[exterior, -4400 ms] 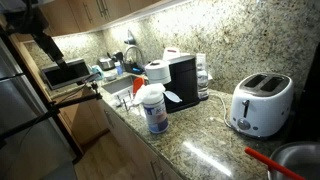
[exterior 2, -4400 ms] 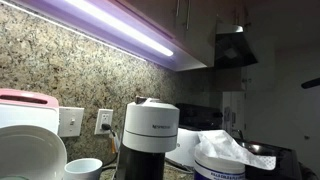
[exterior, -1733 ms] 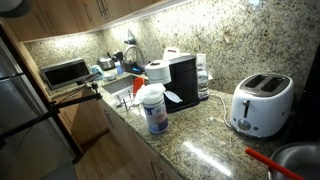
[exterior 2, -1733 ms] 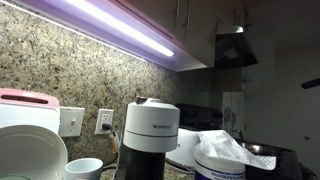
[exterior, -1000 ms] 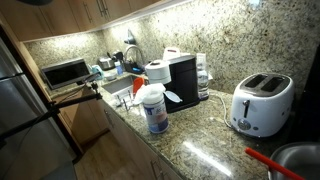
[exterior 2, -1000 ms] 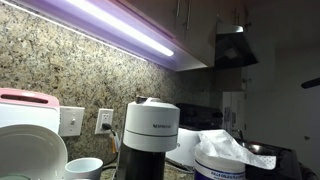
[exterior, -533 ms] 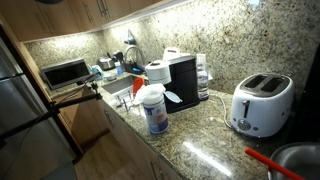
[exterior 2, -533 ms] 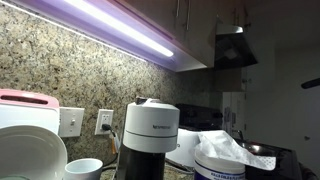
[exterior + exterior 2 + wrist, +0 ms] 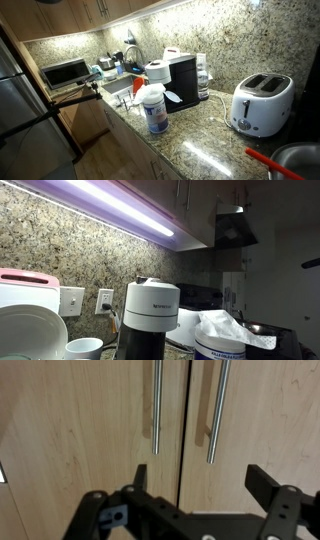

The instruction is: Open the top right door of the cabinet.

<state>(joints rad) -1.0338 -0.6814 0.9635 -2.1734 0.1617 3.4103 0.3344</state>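
Note:
The wrist view faces two medium-brown wooden cabinet doors, the left door [image 9: 80,420] and the right door [image 9: 270,410], which meet at a dark seam. Each carries a slim vertical silver bar handle: one left of the seam [image 9: 157,405], one right of it [image 9: 216,410]. My gripper [image 9: 203,482] is open and empty. Its two black fingers stand just below the handles' lower ends, close to the doors and apart from them. The upper cabinets show in both exterior views [image 9: 95,10] [image 9: 195,205]. The gripper itself is above the frame in both.
On the granite counter [image 9: 200,135] stand a black coffee machine [image 9: 182,80], a white wipes tub [image 9: 153,110] and a white toaster [image 9: 260,103]. A microwave [image 9: 63,72], a sink tap [image 9: 130,55] and a grey fridge [image 9: 18,100] lie further along.
Since the earliest frame the arm has risen out of the top of the exterior view. Over the last second nothing has visibly moved.

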